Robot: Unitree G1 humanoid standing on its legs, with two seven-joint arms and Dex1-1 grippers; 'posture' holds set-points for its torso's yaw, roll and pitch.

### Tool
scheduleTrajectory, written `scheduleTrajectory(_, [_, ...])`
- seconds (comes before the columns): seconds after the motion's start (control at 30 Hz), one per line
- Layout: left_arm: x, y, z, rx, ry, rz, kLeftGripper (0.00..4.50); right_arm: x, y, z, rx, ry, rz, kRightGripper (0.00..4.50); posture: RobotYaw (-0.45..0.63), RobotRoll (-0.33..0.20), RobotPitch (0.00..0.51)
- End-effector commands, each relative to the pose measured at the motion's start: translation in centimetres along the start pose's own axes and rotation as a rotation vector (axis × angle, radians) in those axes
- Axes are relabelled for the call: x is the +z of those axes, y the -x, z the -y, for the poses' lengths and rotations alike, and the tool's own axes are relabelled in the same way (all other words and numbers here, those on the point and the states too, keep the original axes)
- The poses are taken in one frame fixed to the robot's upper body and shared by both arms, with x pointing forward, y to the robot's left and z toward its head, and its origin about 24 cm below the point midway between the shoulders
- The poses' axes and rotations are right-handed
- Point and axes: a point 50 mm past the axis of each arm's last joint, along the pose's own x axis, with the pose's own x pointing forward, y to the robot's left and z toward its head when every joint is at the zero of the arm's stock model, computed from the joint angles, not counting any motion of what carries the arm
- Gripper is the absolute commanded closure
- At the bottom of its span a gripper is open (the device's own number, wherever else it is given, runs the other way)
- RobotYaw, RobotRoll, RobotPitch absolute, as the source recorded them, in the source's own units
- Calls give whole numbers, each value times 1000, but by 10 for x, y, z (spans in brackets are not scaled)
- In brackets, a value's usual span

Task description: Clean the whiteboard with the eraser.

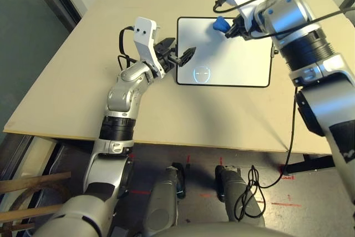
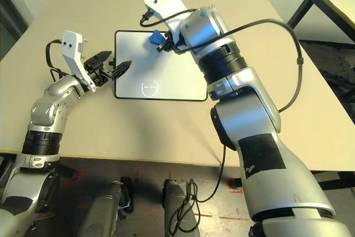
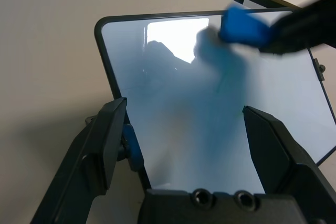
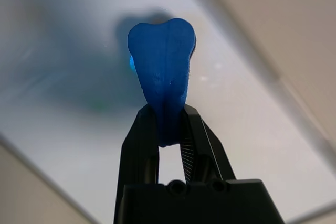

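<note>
Here, left to right:
Left gripper (image 1: 178, 53): fingers spread open, held level at the whiteboard's left edge.
Whiteboard (image 1: 233, 65): laid flat on the tan worktop (image 1: 83, 70), a small glowing reflection seen near its front edge.
Eraser (image 1: 220, 24): pinched by the right gripper (image 4: 170, 129) over the board's far part.

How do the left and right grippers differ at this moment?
The left gripper has its jaws open and holds nothing; the right gripper is shut on the blue eraser. The left sits at the whiteboard's near-left edge, its jaws straddling the frame; the right is over the far part. Both have black fingers.
</note>
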Motion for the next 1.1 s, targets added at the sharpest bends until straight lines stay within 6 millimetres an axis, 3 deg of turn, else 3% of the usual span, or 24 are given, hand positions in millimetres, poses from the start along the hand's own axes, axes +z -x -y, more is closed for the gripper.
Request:
scheduleTrajectory(0.03, [-5, 2, 1, -3, 5, -12, 0, -13, -4, -20, 69, 45, -60, 4008, 49, 0, 210])
scheduleTrajectory(0.2, [-5, 3, 1, -2, 5, -14, 0, -24, -4, -31, 103, 68, -95, 4008, 47, 0, 213])
scheduleTrajectory(0.53, [-5, 2, 2, -3, 9, -14, 0, 11, 6, 4, -33, 17, 10, 4008, 44, 0, 215])
scheduleTrajectory(0.67, [-6, 3, 3, -1, 11, -14, 0, 15, 6, 10, -52, 8, 23, 4008, 44, 0, 217])
scheduleTrajectory(0.93, [-6, 3, 4, -2, 15, -15, 0, -12, -9, -14, 42, 42, -72, 4008, 47, 0, 223])
scheduleTrajectory(1.1, [-7, 3, 4, -5, 15, -17, 0, -17, -9, -23, 76, 71, -98, 4008, 46, 0, 223])
